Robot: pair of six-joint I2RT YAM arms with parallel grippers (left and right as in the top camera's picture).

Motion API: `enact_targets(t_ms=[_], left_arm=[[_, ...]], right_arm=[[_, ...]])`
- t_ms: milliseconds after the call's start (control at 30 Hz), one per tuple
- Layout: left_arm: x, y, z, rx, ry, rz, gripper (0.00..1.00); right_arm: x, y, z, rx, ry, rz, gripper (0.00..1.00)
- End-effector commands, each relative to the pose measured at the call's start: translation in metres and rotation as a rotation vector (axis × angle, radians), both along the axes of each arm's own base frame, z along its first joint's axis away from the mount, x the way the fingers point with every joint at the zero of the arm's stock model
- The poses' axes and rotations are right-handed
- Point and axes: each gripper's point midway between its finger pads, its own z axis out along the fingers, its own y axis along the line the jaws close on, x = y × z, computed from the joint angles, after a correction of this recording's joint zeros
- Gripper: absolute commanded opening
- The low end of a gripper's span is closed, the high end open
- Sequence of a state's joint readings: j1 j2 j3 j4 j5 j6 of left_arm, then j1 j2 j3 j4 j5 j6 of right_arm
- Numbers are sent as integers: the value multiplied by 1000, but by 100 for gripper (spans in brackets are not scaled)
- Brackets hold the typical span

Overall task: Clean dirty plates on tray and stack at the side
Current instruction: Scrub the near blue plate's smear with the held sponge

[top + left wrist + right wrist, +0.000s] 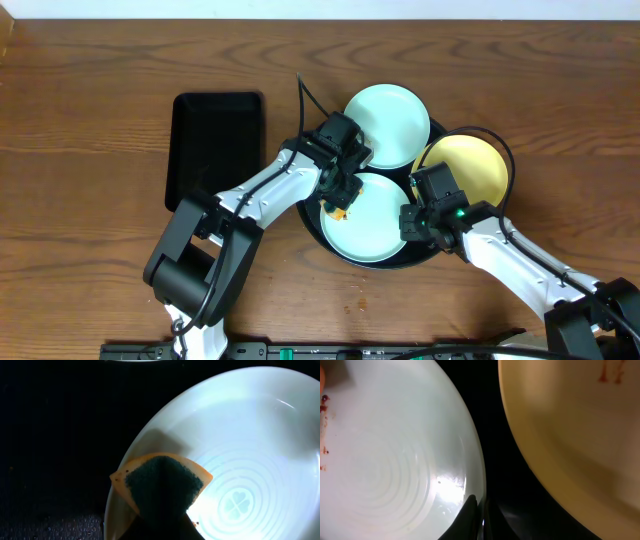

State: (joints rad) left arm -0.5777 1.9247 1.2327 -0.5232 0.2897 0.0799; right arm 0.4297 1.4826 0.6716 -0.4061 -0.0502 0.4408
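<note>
The round black tray [436, 252] holds three plates. A mint-blue plate [388, 122] lies at the back, a pale yellow plate [470, 165] at the right, and a second mint-blue plate [370, 232] at the front. My left gripper [340, 198] is shut on an orange sponge with a dark green face [162, 482] and presses it on the front plate's left rim [250, 435]. A brown speck [195, 522] lies beside the sponge. My right gripper [416, 222] pinches that plate's right rim [395, 460], its fingers [479, 519] closed over the edge. The yellow plate [580, 435] carries a reddish stain.
A smaller rectangular black tray [215, 145] lies on the wooden table [90, 200] left of the round tray. Reddish smears [324, 410] mark the left part of the front plate. Both arms reach in from the table's front edge.
</note>
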Motion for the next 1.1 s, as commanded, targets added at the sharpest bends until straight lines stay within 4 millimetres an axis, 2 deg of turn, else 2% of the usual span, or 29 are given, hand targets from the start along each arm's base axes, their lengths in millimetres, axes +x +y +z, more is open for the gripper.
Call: enact_targets(t_ms=[0,133,367,900,1067], left_arm=[[2,4,-7,25,-7,-4,7],[8,8,-7,53,-36,6,7],[9,8,-14,43,-57,8,8],[-17,24,-50,55,-22,5,8],[-28,16,-50,0,25,-15,8]], right_arm=[[-10,1,-9,5,34,-11,4],[-10,0,-12,7,28,-11,1],[-10,0,-12,7,28,-11,1],[-10,0,-12,7,28,-11,1],[-10,1,-12,8,27,-11,1]])
